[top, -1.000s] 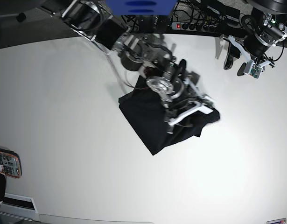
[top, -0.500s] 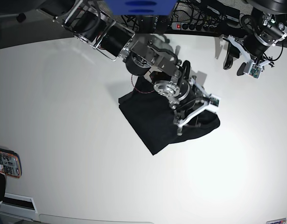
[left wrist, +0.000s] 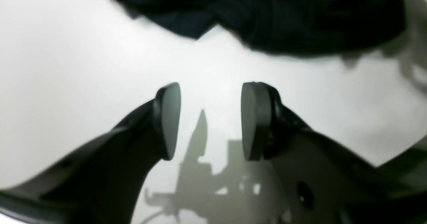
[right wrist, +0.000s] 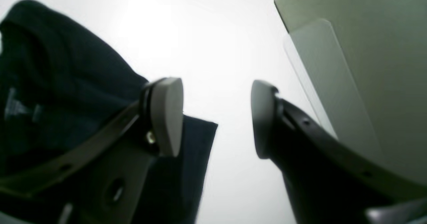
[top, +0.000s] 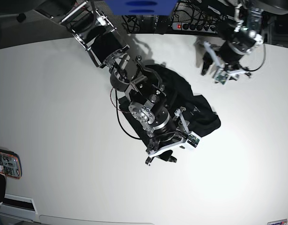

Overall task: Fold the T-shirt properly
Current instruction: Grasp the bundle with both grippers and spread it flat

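- the white table has wide bare room on the base view's left and along its near edge; a small red-framed object lies at the left border, well apart from everything else.
- the far edge of the table runs under a dark strip of cables and a power strip with a red light; a blue panel sits at the top of the base view.
- the right gripper hangs near the middle of the table, just off the near edge of the t-shirt. its jaws are parted with nothing between them; in the right wrist view bare table and a corner of the t-shirt show in the gap of the right gripper, with the t-shirt behind the left-hand pad.
- the left gripper is near the far edge, apart from the cloth. its jaws are also spread and empty; the left wrist view shows the left gripper over bare table, its own shadow below, and the t-shirt further ahead.
- the surface is smooth, matt and brightly lit, with a glare patch toward the base view's right.
- the t-shirt lies in a bunched, partly folded black heap under and beside the right arm, wrinkled, with rounded lumps on its right side and a straight hem corner visible in the right wrist view.
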{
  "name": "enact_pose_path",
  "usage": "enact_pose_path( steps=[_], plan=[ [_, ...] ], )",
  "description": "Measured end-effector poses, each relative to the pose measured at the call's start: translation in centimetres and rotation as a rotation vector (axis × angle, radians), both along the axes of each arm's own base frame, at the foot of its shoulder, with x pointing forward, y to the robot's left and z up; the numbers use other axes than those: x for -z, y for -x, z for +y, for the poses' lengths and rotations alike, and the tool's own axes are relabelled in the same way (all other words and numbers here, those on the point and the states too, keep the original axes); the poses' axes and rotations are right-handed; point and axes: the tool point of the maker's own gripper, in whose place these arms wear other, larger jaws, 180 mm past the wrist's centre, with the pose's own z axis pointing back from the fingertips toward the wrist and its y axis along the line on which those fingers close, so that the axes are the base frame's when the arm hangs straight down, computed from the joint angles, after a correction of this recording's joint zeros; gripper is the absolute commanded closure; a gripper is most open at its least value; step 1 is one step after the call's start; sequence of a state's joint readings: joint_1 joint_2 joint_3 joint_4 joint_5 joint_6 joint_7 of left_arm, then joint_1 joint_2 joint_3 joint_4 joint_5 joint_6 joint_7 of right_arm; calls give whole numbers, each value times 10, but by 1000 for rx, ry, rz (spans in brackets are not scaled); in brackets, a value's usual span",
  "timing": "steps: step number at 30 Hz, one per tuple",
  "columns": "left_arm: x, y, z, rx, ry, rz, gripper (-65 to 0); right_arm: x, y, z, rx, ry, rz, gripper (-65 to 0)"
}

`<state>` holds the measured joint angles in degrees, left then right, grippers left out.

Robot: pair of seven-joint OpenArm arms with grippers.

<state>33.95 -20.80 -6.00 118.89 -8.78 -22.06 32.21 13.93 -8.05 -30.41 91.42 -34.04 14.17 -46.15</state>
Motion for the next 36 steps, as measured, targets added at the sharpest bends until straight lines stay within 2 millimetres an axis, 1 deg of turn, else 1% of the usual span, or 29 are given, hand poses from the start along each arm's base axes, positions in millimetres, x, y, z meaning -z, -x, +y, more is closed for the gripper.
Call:
enact_pose_path(
  steps=[2, 3, 6, 7, 9, 10, 11, 12, 14, 15, 16, 18, 19, 20, 22, 24, 25, 28, 29, 32, 33, 36],
  plan=[
    [2, 2, -35, 61, 47, 18, -282, 1, 0, 0, 4, -13, 12, -311],
    [5, 7, -49, 105, 50, 45, -282, 1, -1, -2, 9, -19, 16, -311],
    [10, 15, -74, 174, 49, 87, -282, 5, 1, -1, 13, -94, 80, -311],
    [9, 17, -83, 198, 61, 87, -282, 11, 2, 2, 11, -115, 113, -311],
    [9, 21, -94, 229, 75, 93, -282, 25, 2, 7, -7, -152, 203, -311],
    [9, 21, -97, 236, 79, 92, -282, 28, -2, 8, -9, -150, 225, -311],
    [8, 21, -98, 243, 79, 90, -282, 26, -12, 8, -10, -145, 231, -311],
    [11, 22, -100, 252, 77, 97, -282, 18, -26, 6, -2, -147, 208, -311],
    [22, 24, -101, 259, 69, 126, -282, 11, -45, 7, 8, -164, 194, -311],
    [27, 23, -101, 258, 64, 137, -282, 17, -49, 4, 14, -148, 200, -311],
    [31, 22, -102, 252, 67, 148, -282, 26, -49, 2, 21, -134, 222, -311],
    [40, 19, -107, 236, 77, 164, -282, 54, -40, -1, 13, -88, 294, -311],
    [43, 17, -106, 234, 74, 168, -282, 62, -36, -1, 11, -89, 314, -311],
    [46, 16, -107, 232, 73, 174, -282, 66, -35, 0, 10, -90, 323, -311],
    [53, 17, -110, 237, 79, 193, -282, 69, -42, 0, 12, -97, 313, -311],
    [54, 11, -114, 225, 89, 193, -282, 72, -48, -1, 12, -116, 307, -311],
    [52, 7, -113, 220, 88, 183, -282, 78, -48, -2, 15, -117, 314, -311],
    [46, -4, -115, 223, 92, 153, -282, 115, -38, -10, 22, -85, 403, -311],
    [47, -7, -115, 222, 92, 151, -282, 124, -38, -14, 29, -76, 418, -311],
    [63, -14, -111, 208, 85, 174, -282, 128, -49, -19, 37, -73, 422, -311],
    [65, -17, -111, 204, 96, 178, -282, 128, -52, -21, 43, -73, 412, -311],
    [66, -21, -109, 204, 92, 176, -282, 134, -46, -20, 39, -84, 419, -311]
  ],
)
